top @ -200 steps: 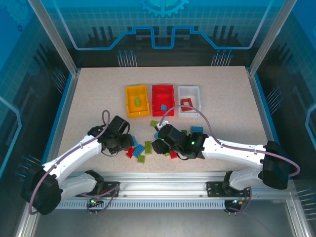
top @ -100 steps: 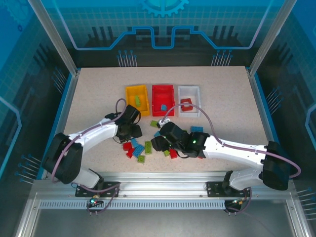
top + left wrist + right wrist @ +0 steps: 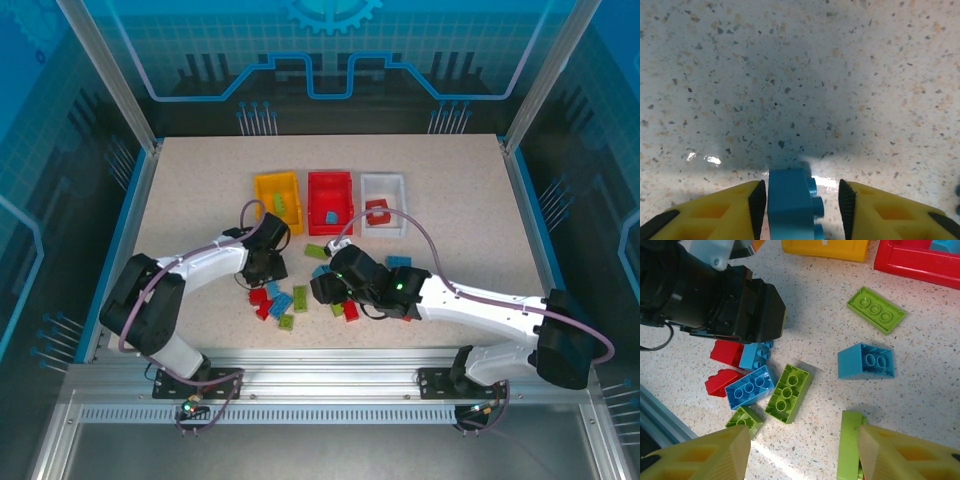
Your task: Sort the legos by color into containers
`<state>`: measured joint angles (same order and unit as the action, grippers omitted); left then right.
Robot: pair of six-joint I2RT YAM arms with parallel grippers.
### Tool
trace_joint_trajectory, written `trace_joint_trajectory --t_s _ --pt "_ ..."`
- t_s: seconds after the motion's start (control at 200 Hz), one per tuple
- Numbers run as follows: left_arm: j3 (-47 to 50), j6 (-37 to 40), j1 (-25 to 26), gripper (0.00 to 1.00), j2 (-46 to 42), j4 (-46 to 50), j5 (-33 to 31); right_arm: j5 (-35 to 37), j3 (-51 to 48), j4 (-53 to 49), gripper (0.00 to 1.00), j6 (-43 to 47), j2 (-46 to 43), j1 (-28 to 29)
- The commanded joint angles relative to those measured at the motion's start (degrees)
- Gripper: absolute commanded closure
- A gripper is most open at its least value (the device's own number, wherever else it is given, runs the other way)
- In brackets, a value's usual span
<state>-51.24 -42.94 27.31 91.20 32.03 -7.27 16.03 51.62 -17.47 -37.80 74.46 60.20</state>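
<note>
Left gripper: The left gripper [image 3: 801,197] is down at the speckled table [image 3: 800,75], its yellow fingers [image 3: 715,215] on either side of a small blue plastic studded brick [image 3: 789,200]. One black pad sits against the brick's flat face and the other is just clear of the studs. The jaws are part-way open and not yet clamped.

Why there: The brick lies on its side with its studs facing one pad, so the pads can press on two opposite faces. This looks like a pick-up bound for the bin that takes blue.

Right gripper: The right gripper [image 3: 802,435] hovers over the scatter with its jaws wide and empty. A long lime green plastic brick [image 3: 850,445] lies on the table just inside one finger and is probably its next pick.

Containers: Three bins stand in a row on the far side of the pile. The yellow-orange plastic bin [image 3: 263,215] holds a lime green piece [image 3: 282,203], the red plastic bin [image 3: 315,200] a blue piece [image 3: 330,216], and the white plastic bin [image 3: 398,190] a red piece [image 3: 377,210]. That appears to set the colour rule.

Loose legos: Red, blue and lime loose legos [image 3: 280,303] lie between and around the two grippers, mostly on the side away from the bins. Most of the sorting is still to do.

Change: A second ago the left arm reached out further to the left, with its gripper at the pile's near-left edge. It has since swung in to the side of the pile nearest the bins. The right arm has barely shifted.
</note>
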Motion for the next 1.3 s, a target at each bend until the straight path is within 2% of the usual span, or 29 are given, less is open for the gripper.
trace_joint_trajectory --t_s 0.0,0.2,0.37,0.425,0.52,0.62,0.71,0.87,1.03,1.155,1.296 --pt "-1.0 0.8 -0.1 0.56 2.2 0.0 -0.6 -0.1 -0.4 0.9 0.40 -1.2 -0.8 -0.7" --pt "-0.4 0.7 0.2 0.65 1.8 -1.5 -0.3 0.2 -0.9 1.0 0.40 -2.0 -1.3 -0.9" --pt "-1.6 0.5 0.8 0.82 1.5 -2.0 -0.5 0.8 -0.8 0.5 0.41 -2.1 -1.7 -1.3" --pt "-2.5 0.6 0.8 0.84 0.9 -1.9 -1.0 1.8 -0.9 0.3 0.41 -1.9 -2.8 -1.6" --pt "-6.9 1.5 0.8 0.86 -0.1 -0.5 -1.7 3.0 -2.4 1.0 0.41 -0.8 -6.6 -3.3" --pt "-14.7 3.9 0.7 0.87 1.1 0.7 -2.1 4.1 -3.2 2.8 0.40 -0.6 -10.9 -7.7" --pt "-23.0 6.1 0.8 0.87 5.1 0.9 -1.4 3.7 -4.4 5.6 0.36 -2.8 -13.1 -13.1" --pt "-37.8 10.4 1.5 0.88 14.9 -0.2 -1.5 -0.8 -3.5 8.6 0.35 -4.5 -12.1 -20.8" --pt "-49.8 15.7 2.4 0.89 25.6 -2.4 -1.5 -1.3 -0.3 6.8 0.35 -4.1 -10.2 -22.2" --pt "-58.0 21.2 3.6 0.87 33.5 -1.4 -4.7 -1.9 -0.1 6.5 0.35 -4.5 -10.0 -22.5" --pt "-63.3 22.5 3.6 0.84 39.6 2.0 -9.5 -2.3 -0.9 5.7 0.35 -4.9 -10.4 -22.7"
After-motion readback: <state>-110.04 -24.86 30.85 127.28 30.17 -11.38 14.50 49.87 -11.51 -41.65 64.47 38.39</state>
